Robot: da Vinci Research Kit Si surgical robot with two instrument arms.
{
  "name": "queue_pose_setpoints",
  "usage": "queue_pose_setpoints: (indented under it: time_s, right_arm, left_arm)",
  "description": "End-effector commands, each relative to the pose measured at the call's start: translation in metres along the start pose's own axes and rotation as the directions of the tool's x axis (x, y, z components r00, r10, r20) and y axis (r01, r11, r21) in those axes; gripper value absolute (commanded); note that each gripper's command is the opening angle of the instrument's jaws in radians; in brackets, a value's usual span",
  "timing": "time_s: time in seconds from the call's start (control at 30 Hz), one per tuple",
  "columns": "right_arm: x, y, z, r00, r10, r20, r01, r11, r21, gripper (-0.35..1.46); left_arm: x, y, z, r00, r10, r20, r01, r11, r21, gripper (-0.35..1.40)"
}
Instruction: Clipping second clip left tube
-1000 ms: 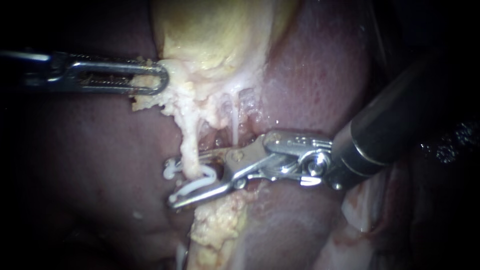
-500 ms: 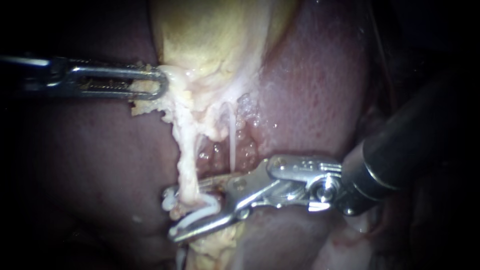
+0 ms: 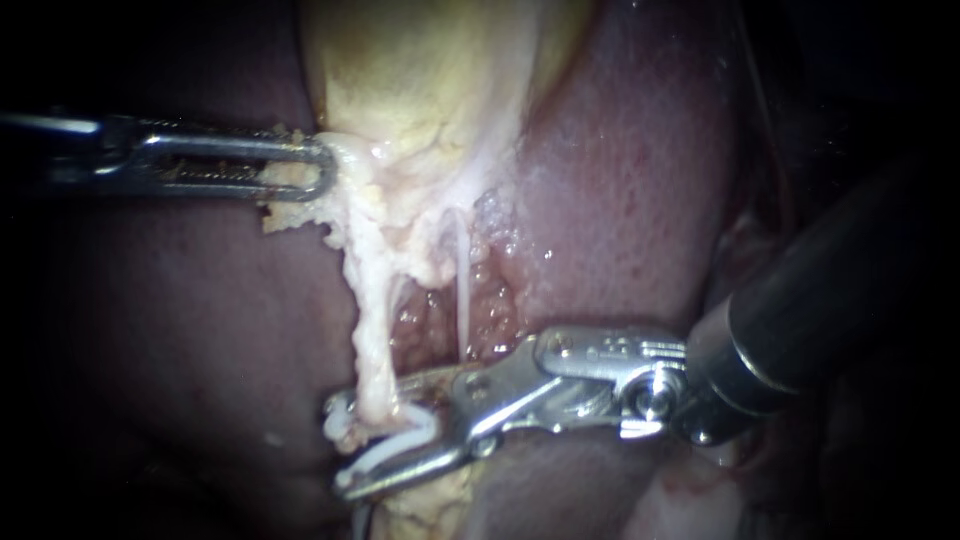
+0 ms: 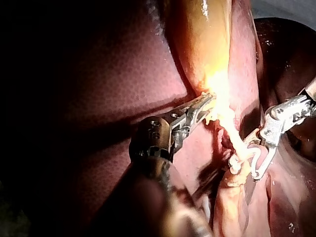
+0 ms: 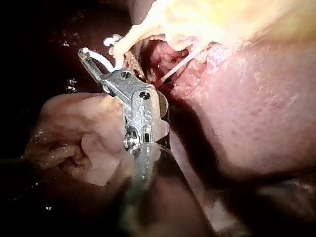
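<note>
The left tube (image 3: 372,340), pale and ragged, runs down from the yellowish gallbladder (image 3: 420,70). A thinner white right tube (image 3: 463,285) hangs beside it. My right instrument (image 3: 365,445) comes in from the right. Its jaws stand apart, holding a white clip (image 3: 392,448) that straddles the left tube low down, one jaw on each side. In the right wrist view the clip (image 5: 97,58) sits between the jaws, against the tube (image 5: 129,38). My left instrument (image 3: 305,165) is shut on the gallbladder's ragged lower edge at the upper left, holding it taut.
Dark red liver (image 3: 620,200) surrounds the tubes on both sides. Rough yellowish tissue (image 3: 430,495) lies below the right instrument's jaws. The right instrument's dark shaft (image 3: 800,310) crosses the right side.
My right instrument has slid down the left tube with the clip, away from the gallbladder. More of the tube now shows above its jaws. The left instrument has held still.
</note>
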Motion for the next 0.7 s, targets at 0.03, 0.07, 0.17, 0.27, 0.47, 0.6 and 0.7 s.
queue_pose_setpoints:
  time_s: [0.03, 0.07, 0.17, 0.27, 0.47, 0.6, 0.7]
  right_arm:
    - [0.0001, -0.0001, 0.0, 1.0, 0.014, -0.001, -0.014, 1.0, -0.003, 0.28]
    - [0.0001, -0.0001, 0.0, 1.0, 0.014, -0.001, -0.014, 1.0, -0.003, 0.27]
    - [0.0001, -0.0002, 0.0, 0.999, 0.044, -0.003, -0.044, 0.999, 0.0, 0.21]
    - [0.0, -0.0001, 0.0, 0.998, 0.061, -0.003, -0.061, 0.998, 0.001, 0.16]
    - [-0.0001, -0.0001, -0.0001, 0.995, 0.096, -0.005, -0.096, 0.995, 0.004, 0.05]
    - [-0.0001, -0.0001, -0.0002, 0.992, 0.125, -0.006, -0.125, 0.992, 0.006, -0.02]
    - [-0.0001, -0.0001, -0.0002, 0.991, 0.137, -0.006, -0.137, 0.991, 0.007, -0.07]
  left_arm:
    - [0.0, 0.0, 0.0, 1.0, 0.0, 0.0, 0.0, 1.0, 0.0, -0.35]
    - [0.0, 0.0, 0.0, 1.0, 0.0, 0.0, 0.0, 1.0, 0.0, -0.35]
    - [0.0, 0.0, 0.0, 1.0, 0.0, 0.0, 0.0, 1.0, 0.0, -0.35]
    - [0.0, 0.0, 0.0, 1.0, 0.0, 0.0, 0.0, 1.0, 0.0, -0.35]
    - [0.0, 0.0, 0.0, 1.0, 0.0, 0.0, 0.0, 1.0, 0.0, -0.35]
    - [0.0, 0.0, 0.0, 1.0, 0.0, 0.0, 0.0, 1.0, 0.0, -0.35]
    - [0.0, 0.0, 0.0, 1.0, 0.0, 0.0, 0.0, 1.0, 0.0, -0.35]
